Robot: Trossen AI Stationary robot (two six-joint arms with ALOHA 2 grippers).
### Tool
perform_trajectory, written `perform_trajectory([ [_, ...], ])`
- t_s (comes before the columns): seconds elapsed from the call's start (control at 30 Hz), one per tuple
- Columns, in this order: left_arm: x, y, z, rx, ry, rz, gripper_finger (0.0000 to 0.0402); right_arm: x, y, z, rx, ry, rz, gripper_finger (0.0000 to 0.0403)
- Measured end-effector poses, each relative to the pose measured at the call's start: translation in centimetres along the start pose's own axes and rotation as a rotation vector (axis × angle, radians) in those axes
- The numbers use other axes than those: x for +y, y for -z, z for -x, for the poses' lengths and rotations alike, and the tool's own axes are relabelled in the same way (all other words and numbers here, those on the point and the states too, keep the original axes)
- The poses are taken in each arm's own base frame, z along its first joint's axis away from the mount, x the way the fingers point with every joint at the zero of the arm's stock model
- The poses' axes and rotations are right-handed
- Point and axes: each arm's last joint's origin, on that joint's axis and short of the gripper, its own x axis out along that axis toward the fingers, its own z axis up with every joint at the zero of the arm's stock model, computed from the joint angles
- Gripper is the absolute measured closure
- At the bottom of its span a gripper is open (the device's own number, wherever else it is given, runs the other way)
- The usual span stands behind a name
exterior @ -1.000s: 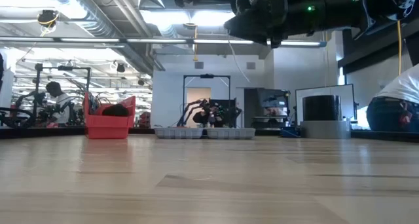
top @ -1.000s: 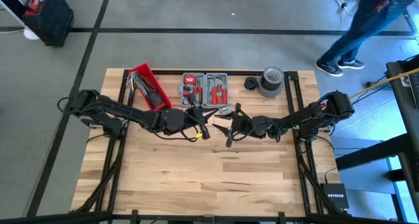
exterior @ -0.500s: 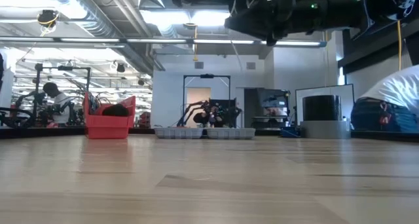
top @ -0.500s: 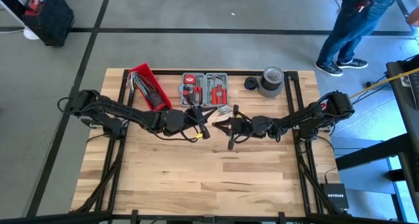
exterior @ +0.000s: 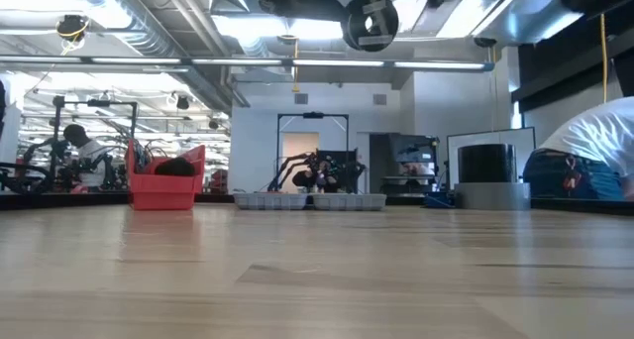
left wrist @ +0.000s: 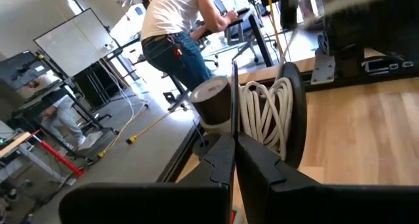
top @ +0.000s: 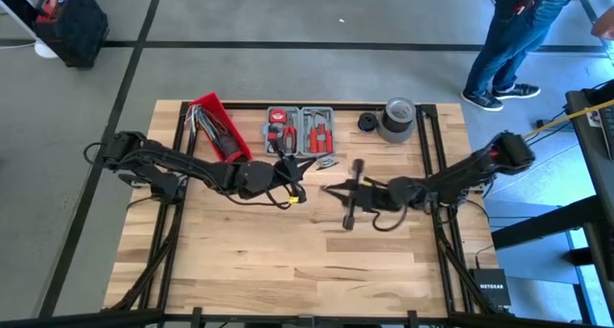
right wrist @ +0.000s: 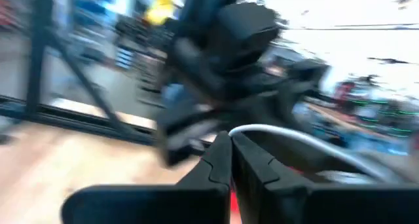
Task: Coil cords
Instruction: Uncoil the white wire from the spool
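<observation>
My left gripper (top: 299,182) hovers shut over the table's middle. In the left wrist view (left wrist: 234,140) a bundle of white cord loops (left wrist: 265,112) hangs just past its fingertips, beside a dark curved band. My right gripper (top: 331,189) faces it from the right, raised off the table and shut (right wrist: 230,135). A strand of the white cord (right wrist: 294,135) arcs away from its tips. The high view is too coarse to show the cord between the two grippers. My left gripper pinches a thin strand (left wrist: 234,86) between its two fingertips, coming in about level from the table's left. The strand runs straight away from the tips, next to the white loops. All of it is clear of the table. My right gripper pinches the white cord (right wrist: 241,129) at its fingertips, coming in about level from the table's right. The cord bows away from the tips in a slack arc, lifted clear.
Along the far edge stand a red bin (top: 216,127), a grey tool tray (top: 299,128), a small black cap (top: 367,122) and a grey tape roll (top: 398,119). A small bundle of cord loops hangs near the grippers. The table's near half (top: 288,261) is bare wood. A person (top: 518,40) stands beyond the far right corner.
My right gripper has drawn back from the left gripper toward the table's right edge, risen a little and rolled about its own axis. In the low view its dark bulk has lifted mostly out of the picture.
</observation>
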Motion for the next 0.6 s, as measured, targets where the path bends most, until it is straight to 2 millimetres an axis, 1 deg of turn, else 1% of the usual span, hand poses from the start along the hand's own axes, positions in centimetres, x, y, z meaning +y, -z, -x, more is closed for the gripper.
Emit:
perform_trajectory([
  [0.1,-0.1,0.0,0.1,-0.002,0.004,-0.002,0.0396,-0.4,-1.7,1.6,0.067,0.137,0.085,0.0399],
  [0.17,-0.2,-0.2,0.2,-0.010,0.005,0.002,0.0396,-0.9,-2.3,2.6,0.149,0.232,0.161,0.0399],
  [0.27,-0.2,-0.4,0.3,-0.028,0.004,0.018,0.0396,-1.5,-2.0,3.6,0.290,0.306,0.257,0.0397],
  [0.37,-0.2,-0.8,0.5,-0.054,0.001,0.049,0.0396,-1.6,-0.9,3.9,0.386,0.276,0.299,0.0396],
  [0.43,-0.1,-1.1,0.5,-0.082,-0.008,0.060,0.0396,-1.6,0.1,3.7,0.427,0.210,0.290,0.0396],
  [0.5,0.1,-1.5,0.6,-0.115,-0.021,0.075,0.0396,-1.8,1.1,3.1,0.450,0.113,0.263,0.0396],
  [0.6,0.5,-2.1,0.6,-0.168,-0.045,0.094,0.0396,-2.0,2.5,1.9,0.434,-0.035,0.182,0.0396],
])
